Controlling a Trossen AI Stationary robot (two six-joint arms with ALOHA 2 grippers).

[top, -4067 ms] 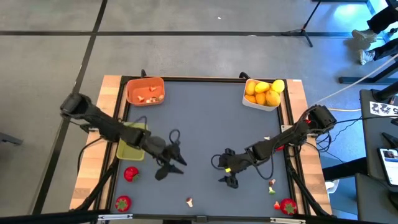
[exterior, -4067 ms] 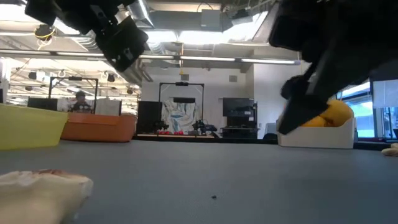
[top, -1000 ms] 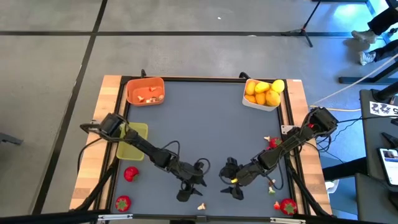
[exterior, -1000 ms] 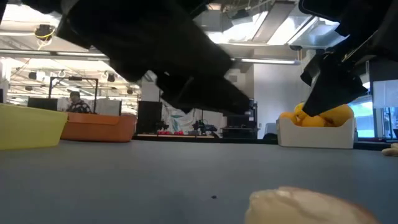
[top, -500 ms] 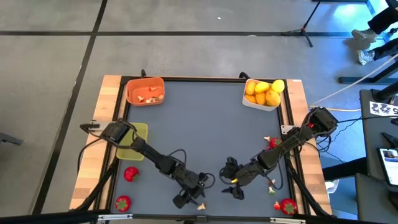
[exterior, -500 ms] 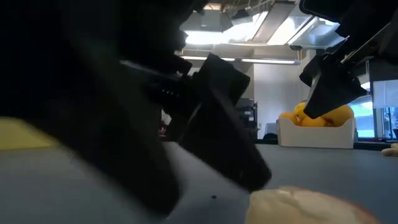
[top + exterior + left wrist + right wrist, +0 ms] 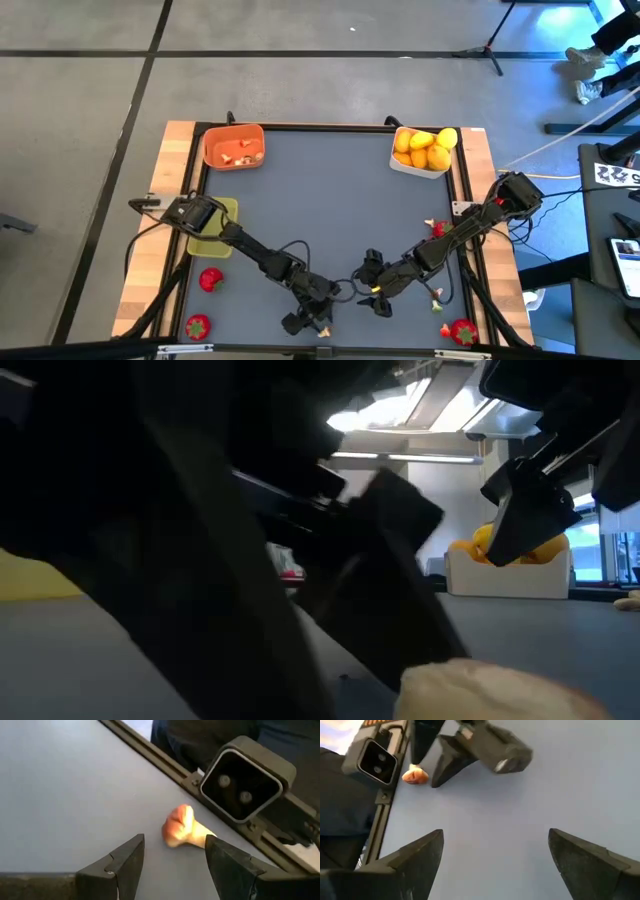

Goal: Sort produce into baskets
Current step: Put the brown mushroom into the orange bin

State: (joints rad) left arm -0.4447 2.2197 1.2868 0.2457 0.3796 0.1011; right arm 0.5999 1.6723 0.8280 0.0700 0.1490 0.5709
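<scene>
A small pale-and-red bit (image 7: 182, 827) lies on the grey table close to its near edge; it also shows in the low view (image 7: 490, 690) and the right wrist view (image 7: 415, 776). My left gripper (image 7: 312, 320) is open and low over it, its two fingers (image 7: 131, 856) standing on either side just short of the bit, not touching. My right gripper (image 7: 378, 300) is open and empty a little to the right. The orange bin (image 7: 234, 146) holds small bits, the white bin (image 7: 422, 150) holds citrus, and the yellow-green bin (image 7: 212, 225) stands at the left.
Strawberries lie near the table's left edge (image 7: 210, 279), at the near left (image 7: 197, 326), near right (image 7: 462, 331) and right (image 7: 437, 229). More small bits (image 7: 438, 298) lie right of my right gripper. The low camera's housing (image 7: 245, 777) sits on the near rail just behind the bit.
My left gripper has moved toward the table's near edge and down toward the pale-and-red bit, staying open. The bit has moved a little to the right. My right gripper has shifted slightly toward the near edge.
</scene>
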